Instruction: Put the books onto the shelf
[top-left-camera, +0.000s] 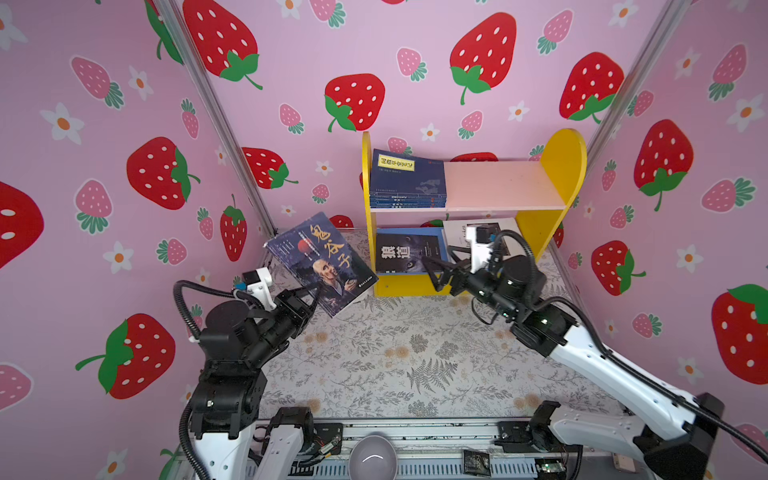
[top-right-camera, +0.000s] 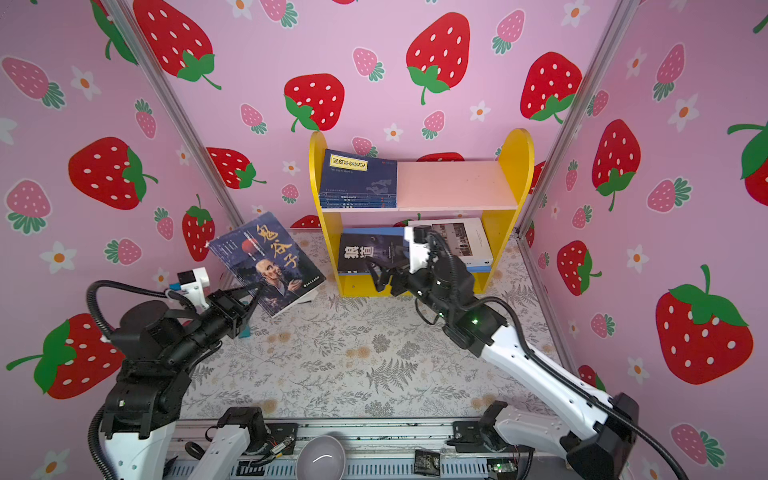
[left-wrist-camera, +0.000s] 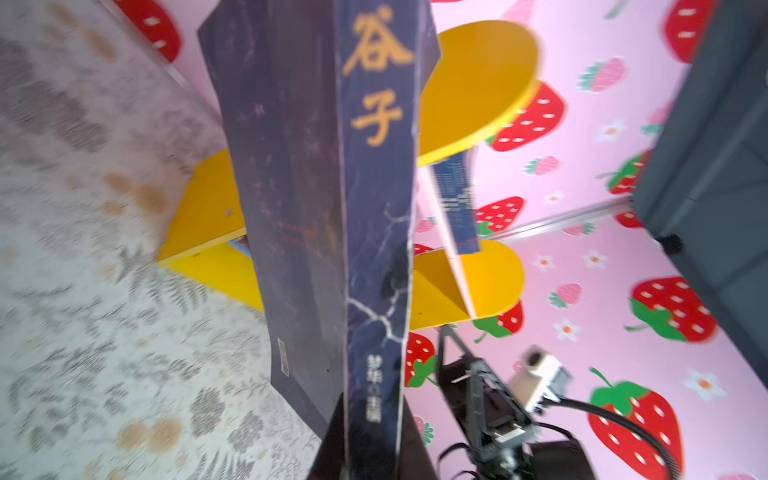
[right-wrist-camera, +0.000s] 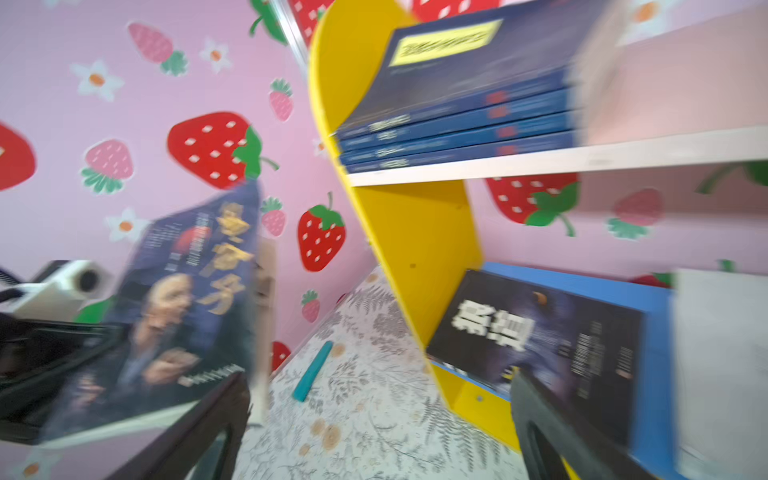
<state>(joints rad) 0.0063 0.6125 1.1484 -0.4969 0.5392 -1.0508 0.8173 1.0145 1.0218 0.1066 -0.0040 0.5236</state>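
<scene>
While the left hand (top-left-camera: 313, 291) grips its spine edge, the dark, gold-titled portrait book (top-left-camera: 328, 253) tilts; right hand (top-left-camera: 434, 272) gapes

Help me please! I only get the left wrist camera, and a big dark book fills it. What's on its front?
Observer: An old man's portrait, which shows in both top views on the book that the left tool grips.
Operator: What's put away down low?
Observer: A wolf book and a white book lie on the blue board.
Operator: Any room up top?
Observer: Yes. The navy stack fills only the left end of the pink board.
</scene>
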